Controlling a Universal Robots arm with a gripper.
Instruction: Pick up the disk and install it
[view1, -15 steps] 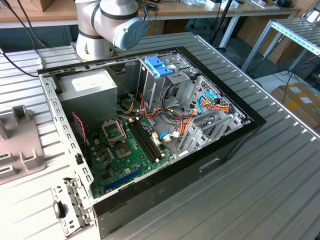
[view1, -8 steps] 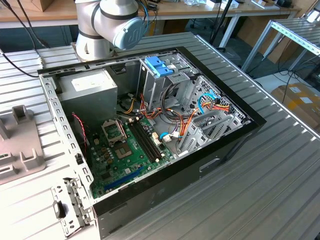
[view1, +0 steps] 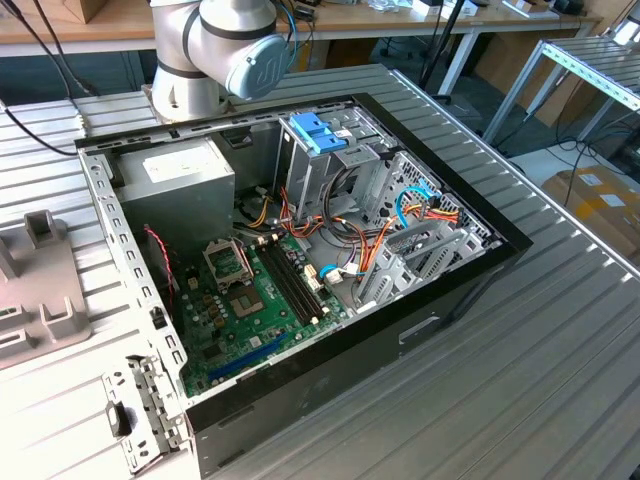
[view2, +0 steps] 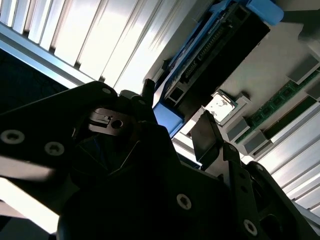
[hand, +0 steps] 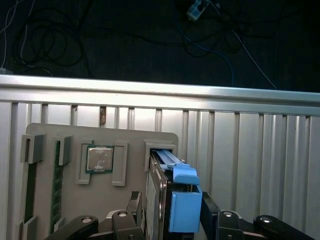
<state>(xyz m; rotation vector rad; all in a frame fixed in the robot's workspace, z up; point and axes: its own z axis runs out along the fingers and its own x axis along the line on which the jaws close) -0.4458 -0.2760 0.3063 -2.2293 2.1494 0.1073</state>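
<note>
Step in hand: pick-up; install not begun. The disk (hand: 161, 192) stands on edge in a slot of the grey holder (hand: 60, 131), blue tab (hand: 185, 210) on its rim, near 1 chip (hand: 99, 159). The gripper (hand: 172, 205) straddles the disk in the first wrist view; part open, not clenched. The case (view1: 455, 285) lies open in the exterior view. Judgement: next move calls for a firm squeeze on both faces, then a straight pull along the slot, no tilt

disk (hand: 161, 197) lower end cut off, arm (view1: 228, 45) cropped
</note>
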